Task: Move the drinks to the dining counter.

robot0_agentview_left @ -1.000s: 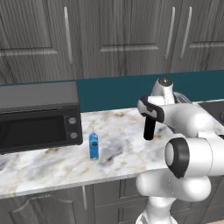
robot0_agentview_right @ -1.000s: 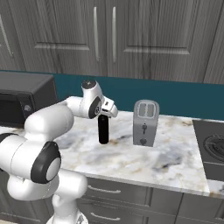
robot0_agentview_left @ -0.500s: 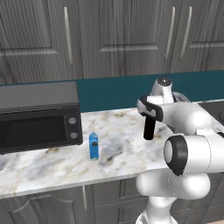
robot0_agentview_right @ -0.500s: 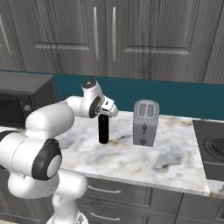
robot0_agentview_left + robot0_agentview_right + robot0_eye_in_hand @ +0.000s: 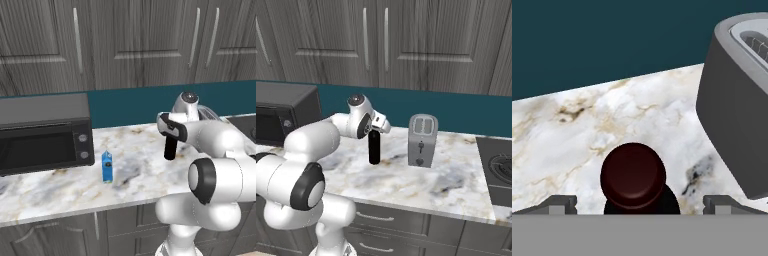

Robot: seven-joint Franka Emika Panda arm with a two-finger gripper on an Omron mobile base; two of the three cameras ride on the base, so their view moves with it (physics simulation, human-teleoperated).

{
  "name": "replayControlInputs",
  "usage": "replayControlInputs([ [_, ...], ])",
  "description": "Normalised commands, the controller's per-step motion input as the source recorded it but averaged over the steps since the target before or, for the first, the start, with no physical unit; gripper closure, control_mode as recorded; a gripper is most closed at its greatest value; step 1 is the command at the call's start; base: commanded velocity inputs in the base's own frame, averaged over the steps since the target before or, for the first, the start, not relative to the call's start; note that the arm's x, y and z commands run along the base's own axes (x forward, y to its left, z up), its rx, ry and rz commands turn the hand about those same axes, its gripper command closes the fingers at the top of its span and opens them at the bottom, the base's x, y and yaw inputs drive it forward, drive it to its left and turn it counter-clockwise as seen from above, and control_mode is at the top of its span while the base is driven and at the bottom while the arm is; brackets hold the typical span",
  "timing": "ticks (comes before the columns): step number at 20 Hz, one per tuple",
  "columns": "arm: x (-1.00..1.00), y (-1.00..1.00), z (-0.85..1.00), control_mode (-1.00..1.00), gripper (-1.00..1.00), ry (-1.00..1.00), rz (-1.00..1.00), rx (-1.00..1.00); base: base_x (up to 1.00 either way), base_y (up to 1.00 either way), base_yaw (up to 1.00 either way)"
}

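A slim dark bottle stands upright on the marble countertop, left of the toaster. My gripper hangs straight over its neck, open. In the hand view the bottle's round dark cap sits between the two wide-apart fingertips, touching neither. A small blue carton stands upright further left, near the microwave's front corner, well apart from the gripper. The dining counter is out of view.
A black microwave fills the counter's left end. A grey toaster stands close to the bottle's right. A dark stovetop lies at the far right. Teal backsplash and grey cabinets rise behind.
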Motion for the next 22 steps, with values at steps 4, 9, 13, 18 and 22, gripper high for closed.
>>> replayControlInputs([
  [4, 0.0, 0.0, -0.03, -1.0, -1.0, -0.04, 0.0, 0.0, 0.0, 0.0, 0.0],
  [9, 0.0, 0.0, 0.0, -1.0, -1.0, -0.06, 0.0, 0.0, 0.0, 0.0, 0.0],
  [13, 0.0, 0.0, 0.0, -1.0, -1.0, -0.04, 0.0, 0.0, 0.0, 0.0, 0.0],
  [18, 0.0, 0.0, 0.0, -1.0, -1.0, -0.04, 0.0, 0.0, 0.0, 0.0, 0.0],
  [22, 0.02, 0.0, 0.0, -1.0, -1.0, -0.02, 0.0, 0.0, 0.0, 0.0, 0.0],
])
